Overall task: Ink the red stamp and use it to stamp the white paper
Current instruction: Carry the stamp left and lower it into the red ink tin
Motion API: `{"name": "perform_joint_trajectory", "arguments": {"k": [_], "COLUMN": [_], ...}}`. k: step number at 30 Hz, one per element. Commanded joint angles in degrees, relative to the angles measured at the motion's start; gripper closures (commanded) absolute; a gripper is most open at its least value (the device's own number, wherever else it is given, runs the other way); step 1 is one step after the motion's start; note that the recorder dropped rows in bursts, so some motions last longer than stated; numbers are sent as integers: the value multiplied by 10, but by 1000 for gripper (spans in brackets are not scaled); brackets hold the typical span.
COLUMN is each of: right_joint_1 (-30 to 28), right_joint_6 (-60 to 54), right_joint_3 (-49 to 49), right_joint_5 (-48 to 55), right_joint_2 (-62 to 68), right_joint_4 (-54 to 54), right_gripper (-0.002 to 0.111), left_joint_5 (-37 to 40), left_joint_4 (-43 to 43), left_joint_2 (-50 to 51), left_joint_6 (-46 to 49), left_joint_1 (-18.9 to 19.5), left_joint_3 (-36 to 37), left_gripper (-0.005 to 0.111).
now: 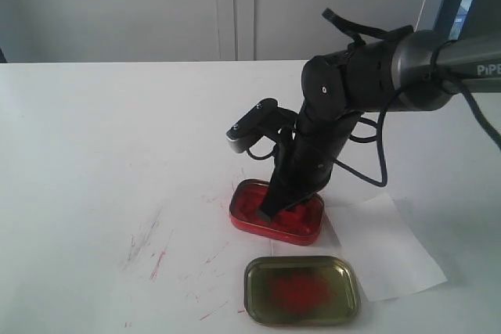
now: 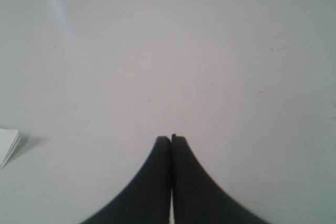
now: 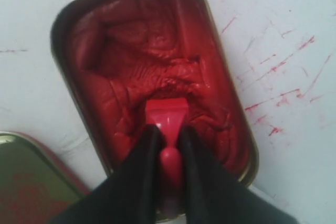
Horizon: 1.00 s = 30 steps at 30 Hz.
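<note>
Red ink paste in the open tin [image 3: 63,30] is meeting the square base of the red stamp [image 3: 167,113], which your right gripper [image 3: 169,139] is clamping by its knob handle, jaws drawn in narrowly on either side of it. You are keeping your left gripper [image 2: 171,139] over the bare white table [image 2: 210,51], jaws pressed together and gripping nothing. In the exterior view the white paper [image 1: 387,248] is lying flat just right of the tin, beside the smeared gold-olive lid [image 1: 301,289].
</note>
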Motion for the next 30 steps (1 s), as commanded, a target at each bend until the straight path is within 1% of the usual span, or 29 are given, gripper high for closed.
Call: {"name": "perform_joint_trajectory", "arguments": {"k": [1, 14, 25, 30], "right_joint_1": [-3, -3, -3, -3], "right_joint_6": [3, 3, 3, 3], "right_joint_3": [-4, -4, -4, -4], "right_joint_5": [10, 1, 4, 13], "right_joint_2": [0, 3, 75, 82], "right_joint_4": [2, 2, 3, 4], "right_gripper": [108, 108, 108, 108], "left_joint_5": [2, 2, 2, 2], "left_joint_4": [-5, -5, -5, -5], "left_joint_2": [-2, -2, -2, -2], "left_joint_6": [0, 0, 0, 0], "left_joint_1": [0, 0, 0, 0], "left_joint_3": [2, 2, 2, 2], "left_gripper": [107, 107, 107, 107]}}
